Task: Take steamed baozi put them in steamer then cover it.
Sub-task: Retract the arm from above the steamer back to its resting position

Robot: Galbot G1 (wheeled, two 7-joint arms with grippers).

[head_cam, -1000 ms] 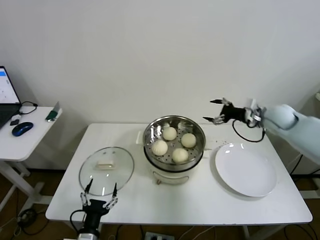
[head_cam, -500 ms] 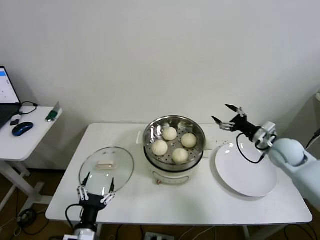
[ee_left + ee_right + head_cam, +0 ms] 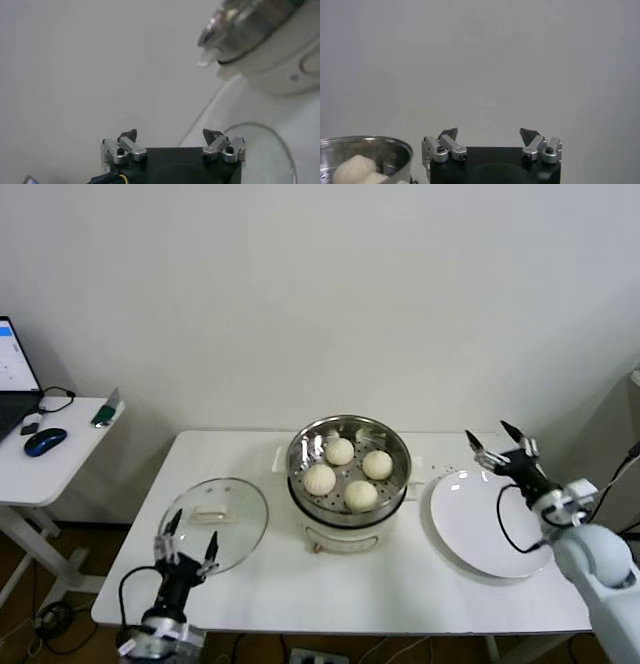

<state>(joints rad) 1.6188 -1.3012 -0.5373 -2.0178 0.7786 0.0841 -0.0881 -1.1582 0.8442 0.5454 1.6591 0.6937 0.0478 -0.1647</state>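
Note:
Several cream-white baozi (image 3: 349,470) sit in the shiny steel steamer (image 3: 300,444) on its white cooker base at the table's middle. The steamer also shows in the left wrist view (image 3: 250,20) and the right wrist view (image 3: 380,147), with baozi (image 3: 355,167) inside. The glass cover (image 3: 240,529) with a cream handle (image 3: 210,513) lies flat on the table to the steamer's left. My left gripper (image 3: 186,535) is open and empty, over the cover's near edge. My right gripper (image 3: 502,444) is open and empty, above the far edge of the white plate (image 3: 490,524).
A side desk (image 3: 60,454) at the far left holds a laptop (image 3: 15,384), a blue mouse (image 3: 44,441) and a small green item (image 3: 104,414). The white wall stands close behind the table (image 3: 400,594).
My right arm swung down and to the right, away from the steamer, to the plate's far edge. My left gripper rose from the table's front edge onto the cover's near edge.

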